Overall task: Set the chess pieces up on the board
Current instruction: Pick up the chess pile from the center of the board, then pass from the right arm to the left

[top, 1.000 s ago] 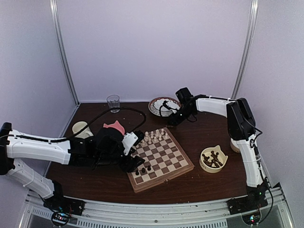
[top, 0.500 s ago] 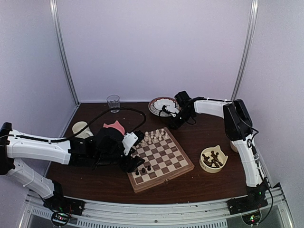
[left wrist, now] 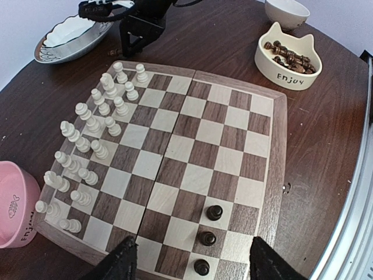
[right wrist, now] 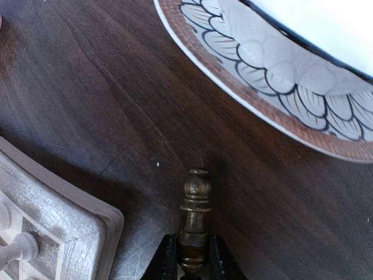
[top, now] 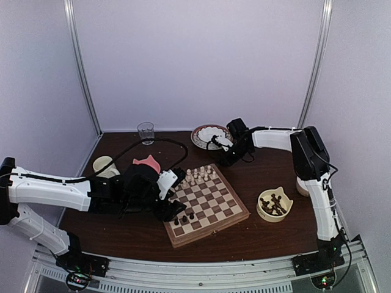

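Observation:
The board [top: 211, 206] lies at the table's centre. Three dark chess pieces [left wrist: 208, 238] stand in a row on its near corner, and my left gripper [left wrist: 191, 256] hovers open just above them, gripping nothing. Cream-white pieces [left wrist: 93, 134] fill the far two rows. More dark pieces lie in a cat-shaped cream bowl [top: 274, 204]. My right gripper [right wrist: 193, 251] is low over the tabletop between the board's far corner [right wrist: 58, 204] and a patterned plate [right wrist: 280, 87]. It is shut on the base of a dark chess piece [right wrist: 195, 201] that points away from the fingers.
A pink bowl [top: 146, 163] and a cream cup [top: 104, 165] sit left of the board, behind my left arm. A drinking glass [top: 145, 131] stands at the back left. The patterned plate [top: 208, 135] is at the back centre. Another small cream bowl [left wrist: 287, 10] is beyond the cat bowl.
My right gripper's fingers have closed onto the dark piece beside the plate, with a small shift of that wrist. The left arm has stayed still.

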